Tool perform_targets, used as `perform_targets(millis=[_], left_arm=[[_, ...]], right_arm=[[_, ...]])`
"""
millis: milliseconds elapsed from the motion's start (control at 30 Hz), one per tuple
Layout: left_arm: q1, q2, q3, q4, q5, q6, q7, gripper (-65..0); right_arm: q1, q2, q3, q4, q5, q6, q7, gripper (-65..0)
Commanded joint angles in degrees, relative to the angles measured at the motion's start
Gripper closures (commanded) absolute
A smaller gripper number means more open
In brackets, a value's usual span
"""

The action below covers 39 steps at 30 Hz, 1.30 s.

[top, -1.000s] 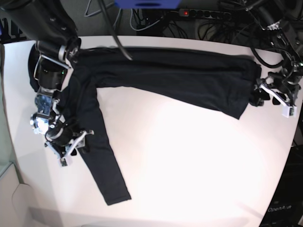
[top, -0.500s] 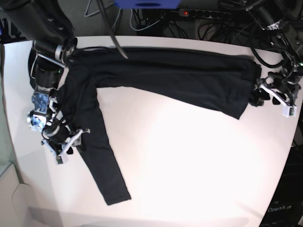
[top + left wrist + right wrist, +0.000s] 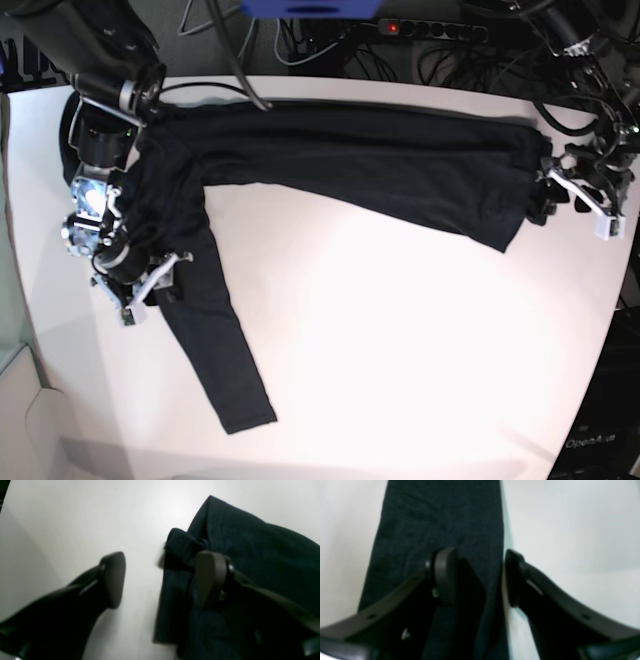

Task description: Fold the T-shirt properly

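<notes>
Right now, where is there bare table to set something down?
The wide white table below the T-shirt body and right of its hanging sleeve is bare. It is crowded by the right tool on the sleeve and the left tool at the hem.

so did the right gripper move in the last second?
Yes. In the base view the right gripper has shifted up along the sleeve of the T-shirt, toward the table far edge, jaws straddling the sleeve edge.

Both arms are black with exposed metal joints, the right gripper [image 3: 148, 290] and left gripper [image 3: 585, 200] have white brackets, dark rounded finger pads [image 3: 115, 580].
</notes>
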<state>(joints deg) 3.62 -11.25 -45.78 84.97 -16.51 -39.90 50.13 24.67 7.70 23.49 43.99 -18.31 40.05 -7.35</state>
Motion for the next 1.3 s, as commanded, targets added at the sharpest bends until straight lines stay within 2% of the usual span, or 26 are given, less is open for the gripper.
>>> perform_targets(millis=[0,200,433,533,733,900,1133,1267], left_arm=[[-0.7,-0.8,-0.2,1.1,-0.9,-0.1,-1.2,-42.0],[0.1,-0.9,-2.2,1.1,-0.9,-0.1,-1.2,-42.0],[2.0,-2.0,-6.1,1.1,-1.2,-0.1,-0.8,-42.0],[3.8,-2.3,-7.5,1.2,-1.4,-0.1,-0.8,-42.0],[7.7,-2.3,-9.8,5.7,-1.3,-0.1,-0.8,-42.0],[9.7,-2.3,-9.8,8.7,-1.1,-0.1,-0.8,-42.0],[9.4,-2.3,-9.8,8.3,-1.0,-0.1,-1.1,-42.0],[9.3,-2.3,-9.8,8.2,-1.0,-0.1,-1.1,-42.0]], right_arm=[[1.2,0.3,-0.1,0.8,0.3,-0.1,0.1,-22.5],[-0.2,-0.5,-0.2,0.9,0.2,-0.1,0.1,0.0],[0.0,-1.4,-0.1,3.1,0.2,-0.1,-0.5,0.0],[-2.0,-4.1,-0.1,9.9,0.2,-0.1,-1.3,0.0],[-7.7,-11.8,-0.9,27.5,0.2,-0.1,-7.5,0.0],[-15.0,-16.0,-9.0,43.7,0.2,-0.1,-13.1,0.0],[-27.5,-16.7,-21.3,63.1,0.5,-0.1,-21.8,0.0],[-34.3,-16.7,-26.2,65.3,0.5,-0.1,-22.1,0.0]])
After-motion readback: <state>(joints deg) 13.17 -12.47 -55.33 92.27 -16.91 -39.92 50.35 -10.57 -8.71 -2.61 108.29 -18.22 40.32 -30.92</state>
